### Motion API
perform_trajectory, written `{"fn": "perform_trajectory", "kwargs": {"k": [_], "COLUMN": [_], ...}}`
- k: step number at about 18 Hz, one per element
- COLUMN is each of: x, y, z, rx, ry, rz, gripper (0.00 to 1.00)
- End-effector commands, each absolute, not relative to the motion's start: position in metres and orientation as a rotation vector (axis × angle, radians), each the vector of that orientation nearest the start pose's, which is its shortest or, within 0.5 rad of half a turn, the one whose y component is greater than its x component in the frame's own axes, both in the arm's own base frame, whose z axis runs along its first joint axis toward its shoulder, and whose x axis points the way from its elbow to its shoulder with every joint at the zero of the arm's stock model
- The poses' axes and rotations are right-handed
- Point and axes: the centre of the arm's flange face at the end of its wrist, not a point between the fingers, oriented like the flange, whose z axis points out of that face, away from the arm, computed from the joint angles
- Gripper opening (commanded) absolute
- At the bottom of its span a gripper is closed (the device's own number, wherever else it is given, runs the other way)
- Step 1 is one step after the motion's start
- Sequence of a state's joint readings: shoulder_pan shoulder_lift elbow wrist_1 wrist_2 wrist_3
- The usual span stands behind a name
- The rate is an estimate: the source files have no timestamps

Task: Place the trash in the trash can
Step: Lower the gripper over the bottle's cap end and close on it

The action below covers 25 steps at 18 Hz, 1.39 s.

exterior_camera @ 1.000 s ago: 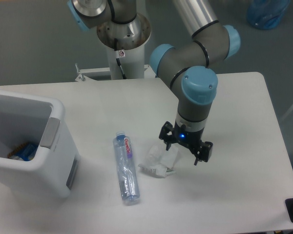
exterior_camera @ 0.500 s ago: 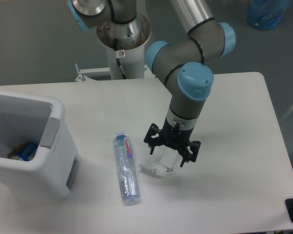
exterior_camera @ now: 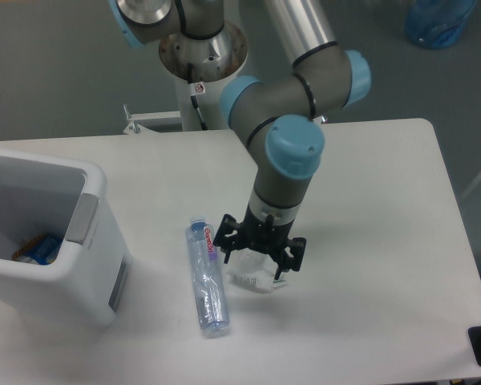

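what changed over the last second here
The arm carried the open pincer leftward in the picture, from beside the crumpled wrapper to directly over it, its fingers still well above the wrapper's top. Nothing has been gripped or released yet. The water bottle, the wrapper and the white trash can lie where they were.

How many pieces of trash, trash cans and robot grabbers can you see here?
Trash still on the table: 2, the bottle and the crumpled wrapper.
Trash can: 1, the white bin; something small lies inside it, too hidden to count.
Robot grabbers: 1, the gripper, open over the wrapper.
Total: 4.
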<state>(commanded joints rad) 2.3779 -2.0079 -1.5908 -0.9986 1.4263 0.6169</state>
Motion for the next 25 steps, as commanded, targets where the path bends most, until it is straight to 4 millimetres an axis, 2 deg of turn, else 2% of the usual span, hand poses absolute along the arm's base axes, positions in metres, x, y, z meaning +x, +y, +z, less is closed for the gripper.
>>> {"fn": "perform_trajectory", "kwargs": {"k": [3, 5, 7, 9, 11, 15, 17, 19, 25], "x": [-0.343, -0.342, -0.335, -0.339, -0.333, -0.332, -0.316, -0.315, -0.31], "y": [0.566, 0.574, 0.592, 0.594, 0.601, 0.629, 0.642, 0.644, 0.646], "z": [0.277, 0.273, 0.265, 0.249, 0.246, 0.227, 0.215, 0.205, 0.194], "rx": [-2.973, -2.979, -3.002, -3.047, -3.045, -3.033, -3.059, -3.078, -3.097], "ry": [-0.304, -0.371, -0.413, -0.477, -0.52, -0.606, -0.589, -0.59, -0.592], "rz": [-0.055, -0.039, 0.011, 0.084, 0.101, 0.127, 0.16, 0.18, 0.2], "gripper": [1.0, 1.0, 1.0, 1.0, 1.0, 1.0, 1.0, 1.0, 0.99]}}
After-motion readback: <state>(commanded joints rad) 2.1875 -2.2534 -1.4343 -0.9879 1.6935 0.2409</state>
